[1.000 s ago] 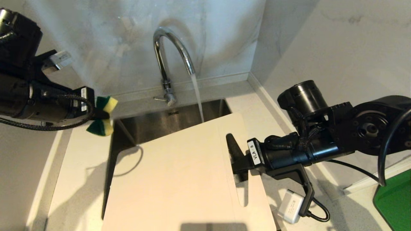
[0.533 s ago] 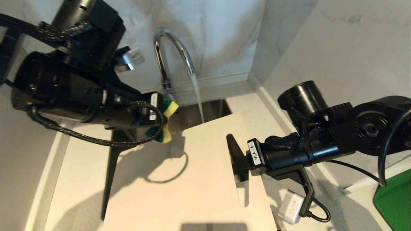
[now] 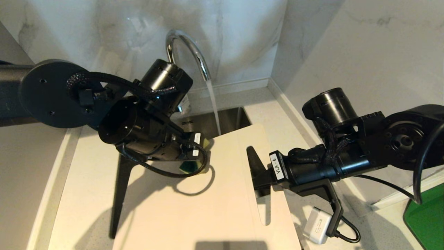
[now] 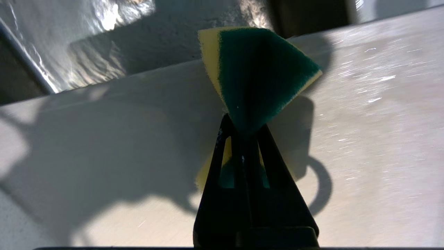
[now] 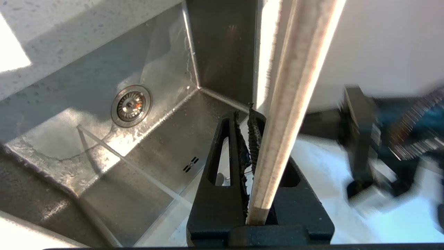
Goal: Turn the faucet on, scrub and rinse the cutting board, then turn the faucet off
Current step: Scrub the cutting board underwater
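Over the sink (image 3: pixel 222 119), left gripper (image 4: pixel 244 130) pinches a sponge (image 4: pixel 253 76) on the cutting board (image 3: pixel 208 194), right gripper (image 3: pixel 255 166) clamping its 3 o'clock edge, faucet (image 3: pixel 189 47) running at 12.

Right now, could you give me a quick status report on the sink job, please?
Left gripper shut on sponge, over cutting board. Right gripper shut on board's handle end. Faucet running. Nothing in the way.

green-and-yellow sponge (image 4: pixel 256 76), pale beige cutting board (image 3: pixel 208 205), chrome faucet (image 3: pixel 187 45)
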